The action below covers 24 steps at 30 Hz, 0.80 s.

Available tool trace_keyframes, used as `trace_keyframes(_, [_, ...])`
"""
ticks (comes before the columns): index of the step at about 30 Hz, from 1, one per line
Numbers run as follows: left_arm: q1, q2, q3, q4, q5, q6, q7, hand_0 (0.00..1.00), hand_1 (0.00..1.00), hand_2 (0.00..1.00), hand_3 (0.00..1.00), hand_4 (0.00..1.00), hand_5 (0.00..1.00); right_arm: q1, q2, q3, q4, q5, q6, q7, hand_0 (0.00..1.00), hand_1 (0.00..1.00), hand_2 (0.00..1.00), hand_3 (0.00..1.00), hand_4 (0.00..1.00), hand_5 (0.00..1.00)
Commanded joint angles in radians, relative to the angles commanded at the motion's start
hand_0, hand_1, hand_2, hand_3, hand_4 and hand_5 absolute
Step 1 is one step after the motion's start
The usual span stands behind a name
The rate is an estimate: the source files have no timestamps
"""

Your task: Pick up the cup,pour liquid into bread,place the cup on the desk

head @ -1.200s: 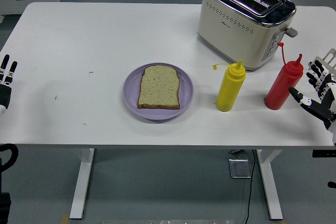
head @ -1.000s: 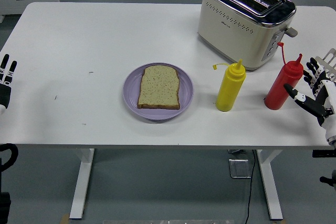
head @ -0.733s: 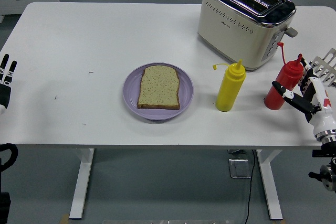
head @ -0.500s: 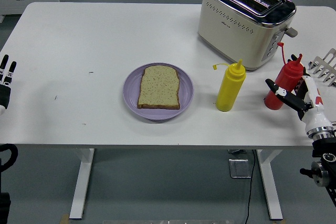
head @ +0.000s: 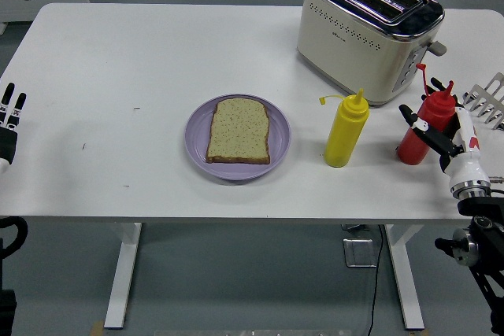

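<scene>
A red squeeze bottle (head: 411,147) stands on the white table at the right, next to a yellow squeeze bottle (head: 345,133). A slice of bread (head: 239,130) lies on a purple plate (head: 197,144) in the middle. My right hand (head: 425,110) is still mostly open around the red bottle. The thumb lies across its front and the fingers curl behind its shoulder. The bottle still stands on the table. My left hand (head: 8,120) rests at the left edge, its fingers straight and holding nothing. No cup is in view.
A cream and chrome toaster (head: 366,29) stands behind the bottles at the back right. A metal rack (head: 490,100) pokes in at the right edge. The table's near edge (head: 236,216) runs below the plate.
My right hand moved in from the right edge to the red bottle and began to close around it. The bottle, the plate and the left hand have not moved.
</scene>
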Motion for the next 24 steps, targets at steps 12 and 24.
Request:
trace_keyframes(12, [0.004, 0.000, 0.002, 0.001, 0.000, 0.001, 0.001, 0.811, 0.794, 0.811, 0.736, 0.620, 0.998, 0.020, 0.016, -0.027, -0.020, 0.139, 0.019, 0.022, 0.642, 0.562, 0.466, 0.520, 0.876, 0.207])
trace_keyframes(24, [0.006, 0.000, -0.001, 0.002, -0.001, 0.003, 0.001, 0.810, 0.794, 0.811, 0.736, 0.619, 0.998, 0.041, 0.032, -0.053, -0.037, 0.270, 0.007, 0.042, 0.333, 0.367, 0.380, 0.342, 0.812, 0.108])
